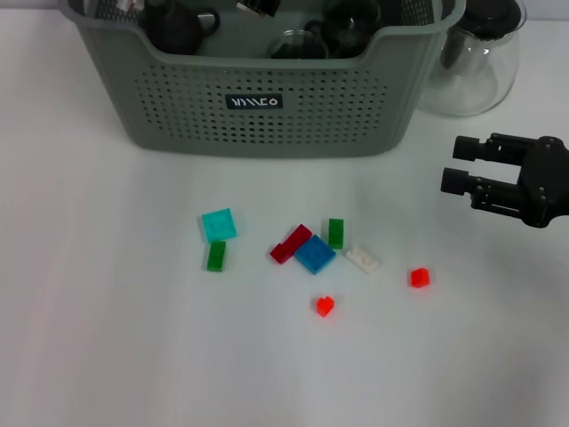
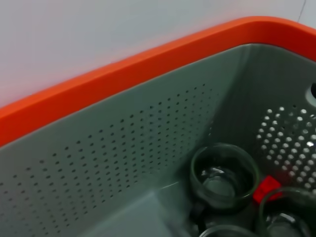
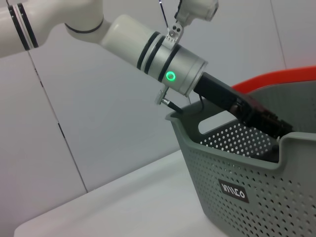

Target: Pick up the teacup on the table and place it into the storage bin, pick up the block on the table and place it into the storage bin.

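The white table [image 1: 107, 338] carries everything. At its far edge stands the storage bin [image 1: 267, 107], a big grey-green perforated basket whose long axis runs left to right, its labelled side facing the robot. Several dark glass teacups [image 2: 224, 177] sit upright inside it, mouths up, with a small red block [image 2: 267, 189] wedged between two of them against the perforated wall. Just beside the bin's right end is a clear glass jug [image 1: 471, 62] with a dark lid.

The left gripper [image 3: 269, 123] reaches down into the bin over its end wall, seen from the right wrist view; I cannot tell how its jaws stand. The right gripper [image 1: 462, 181] hovers above the table to the right, pointing left, jaws apart and holding nothing.

In front of the bin lie scattered blocks: a cyan square plate [image 1: 219, 224], a blue square block [image 1: 315, 253], a dark red long brick [image 1: 291, 243] lying diagonally and touching the blue one, a white brick [image 1: 363, 259], two green bricks [image 1: 216, 256] lengthwise towards the bin, and two small red-orange cubes [image 1: 419, 277] apart.
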Robot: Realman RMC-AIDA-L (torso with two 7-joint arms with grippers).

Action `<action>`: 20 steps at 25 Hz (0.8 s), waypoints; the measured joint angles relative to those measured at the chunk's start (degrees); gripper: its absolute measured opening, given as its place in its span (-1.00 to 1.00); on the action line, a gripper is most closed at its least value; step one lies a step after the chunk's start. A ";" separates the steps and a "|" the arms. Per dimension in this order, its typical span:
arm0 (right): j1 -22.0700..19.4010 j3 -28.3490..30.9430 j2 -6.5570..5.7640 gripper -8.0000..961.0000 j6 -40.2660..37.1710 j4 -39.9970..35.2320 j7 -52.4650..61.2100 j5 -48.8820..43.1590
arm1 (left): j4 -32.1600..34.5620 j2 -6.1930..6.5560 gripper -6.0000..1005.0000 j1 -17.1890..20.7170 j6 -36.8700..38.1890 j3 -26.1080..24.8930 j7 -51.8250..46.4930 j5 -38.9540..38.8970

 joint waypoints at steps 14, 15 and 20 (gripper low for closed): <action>0.10 0.36 -0.02 0.28 0.02 -0.01 0.00 0.16 | 23.12 -3.01 0.39 20.98 24.37 -19.70 24.50 -39.22; 0.10 0.38 -0.03 0.28 0.01 -0.01 0.00 0.16 | 22.08 -3.12 0.39 23.30 28.31 -22.76 29.40 -43.70; 0.10 0.37 -0.01 0.28 0.00 -0.01 0.23 0.17 | 14.96 -4.36 0.38 31.76 42.81 -34.47 48.11 -50.50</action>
